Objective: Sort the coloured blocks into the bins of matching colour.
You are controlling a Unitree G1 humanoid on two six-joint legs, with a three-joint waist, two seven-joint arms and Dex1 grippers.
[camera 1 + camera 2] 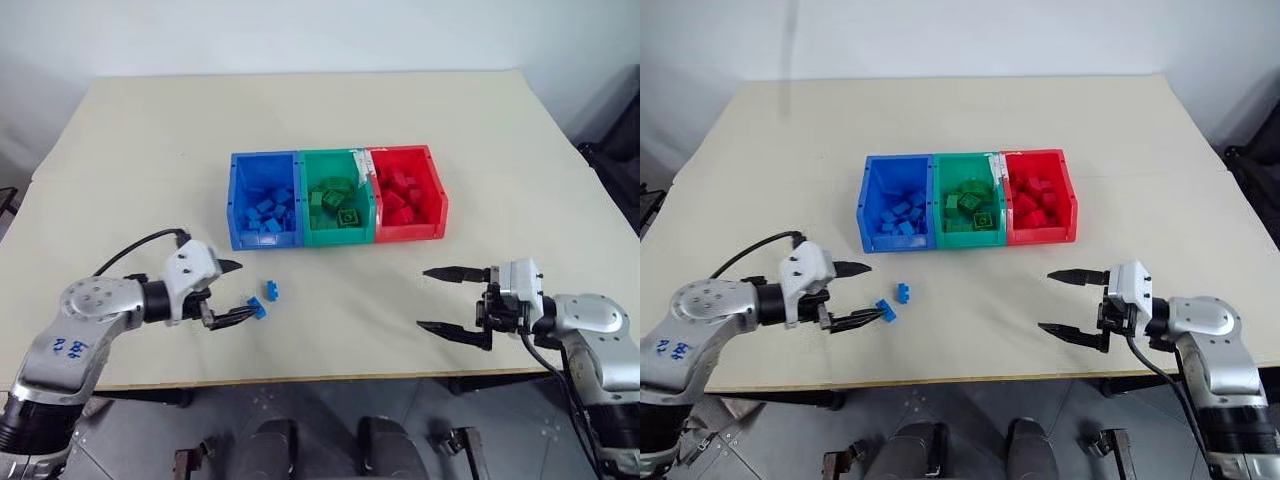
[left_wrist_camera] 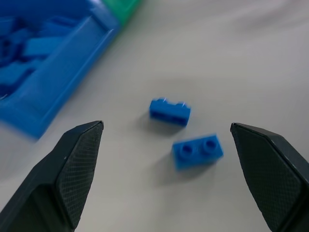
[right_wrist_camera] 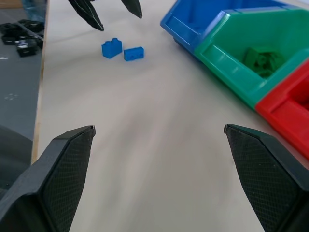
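I see two loose blue blocks (image 1: 271,290) (image 1: 257,308) on the table (image 1: 150,160), near the blue bin (image 1: 237,208). Left gripper (image 1: 232,292) spread wide beside them — empty. Right gripper (image 1: 441,300) also wide, empty. Green bin (image 1: 306,200) and red bin (image 1: 436,190) are filled — handwriting on left arm unreadable.

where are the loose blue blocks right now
Two blue blocks lie side by side on the table, on the robot's left, in front of the blue bin and just ahead of the open left gripper.

table (image 1: 150,150) beige | on it: three joined bins (image 1: 338,236) | two blue blocks (image 1: 271,291) loose
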